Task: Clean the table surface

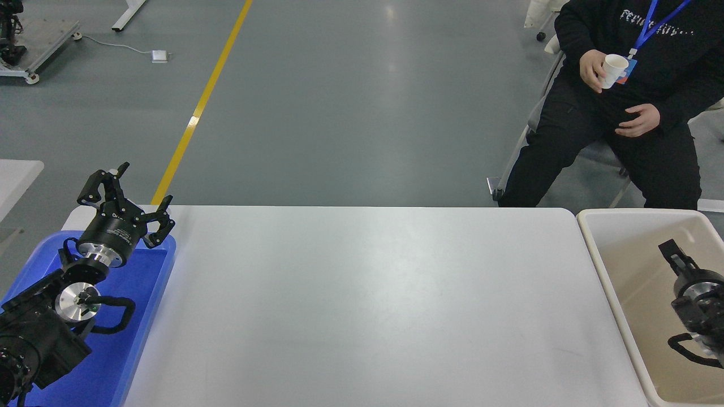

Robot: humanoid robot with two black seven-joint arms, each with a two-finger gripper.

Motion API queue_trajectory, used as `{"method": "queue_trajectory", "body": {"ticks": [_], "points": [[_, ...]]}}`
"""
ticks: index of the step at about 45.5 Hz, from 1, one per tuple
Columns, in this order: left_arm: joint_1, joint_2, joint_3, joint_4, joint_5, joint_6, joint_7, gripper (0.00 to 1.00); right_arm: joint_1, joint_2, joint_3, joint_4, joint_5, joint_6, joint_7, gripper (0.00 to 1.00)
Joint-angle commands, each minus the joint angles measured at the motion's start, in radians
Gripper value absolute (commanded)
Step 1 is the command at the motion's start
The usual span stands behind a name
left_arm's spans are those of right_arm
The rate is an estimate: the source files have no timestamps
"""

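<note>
The table surface (362, 305) is a glossy white top with nothing lying on it. My right gripper (673, 252) hangs over the inside of the beige bin (599, 260) at the table's right end, and the wrist behind it hides part of the bin floor. No object shows at its tip. My left gripper (127, 200) stays parked at the lower left, above the far edge of the blue tray (153, 294), open and holding nothing.
A person in black sits on a chair (517, 164) beyond the table's far right corner, holding a white paper cup (613, 69). A yellow floor line (198, 107) runs away on the left. Another white table's corner (17, 175) shows at the left edge.
</note>
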State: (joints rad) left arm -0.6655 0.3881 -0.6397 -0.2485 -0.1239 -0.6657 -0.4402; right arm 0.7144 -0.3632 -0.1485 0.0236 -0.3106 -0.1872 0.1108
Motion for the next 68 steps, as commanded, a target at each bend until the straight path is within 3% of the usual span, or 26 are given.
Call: {"method": "queue_trajectory", "body": {"ticks": [1,7,12,17,23,34,44,49,57,68], "points": [[0.0,0.0,0.0,0.0,0.001,0.0,0.0,1.0,0.005,-0.112,0.003,0.096,0.004,-0.001,0.032,1.0],[0.001,0.0,0.002,0.0,0.0,0.0,0.0,1.0,0.019,-0.175,0.079,0.165,0.004,-0.001,0.111,1.0],[0.0,0.0,0.0,0.0,0.0,0.0,0.0,1.0,0.028,-0.265,0.272,0.317,0.004,0.002,0.204,1.0],[0.0,0.0,0.0,0.0,0.0,0.0,0.0,1.0,0.004,-0.376,0.582,0.605,0.002,0.002,0.211,1.0],[0.0,0.0,0.0,0.0,0.0,0.0,0.0,1.0,-0.079,-0.376,0.843,0.772,-0.013,0.005,0.211,1.0],[0.0,0.0,0.002,0.0,0.0,0.0,0.0,1.0,-0.121,-0.175,1.003,0.823,-0.016,0.019,0.222,1.0],[0.0,0.0,0.002,0.0,0.001,0.0,0.0,1.0,-0.148,0.102,1.161,0.812,-0.087,0.032,0.225,1.0],[0.0,0.0,0.0,0.0,0.0,0.0,0.0,1.0,-0.147,0.199,1.198,0.737,-0.151,0.055,0.282,1.0],[0.0,0.0,0.0,0.0,0.0,0.0,0.0,1.0,-0.145,0.309,1.21,0.696,-0.205,0.121,0.378,1.0],[0.0,0.0,0.0,0.0,0.0,0.0,0.0,1.0,-0.136,0.362,1.259,0.648,-0.205,0.124,0.392,1.0]]}}
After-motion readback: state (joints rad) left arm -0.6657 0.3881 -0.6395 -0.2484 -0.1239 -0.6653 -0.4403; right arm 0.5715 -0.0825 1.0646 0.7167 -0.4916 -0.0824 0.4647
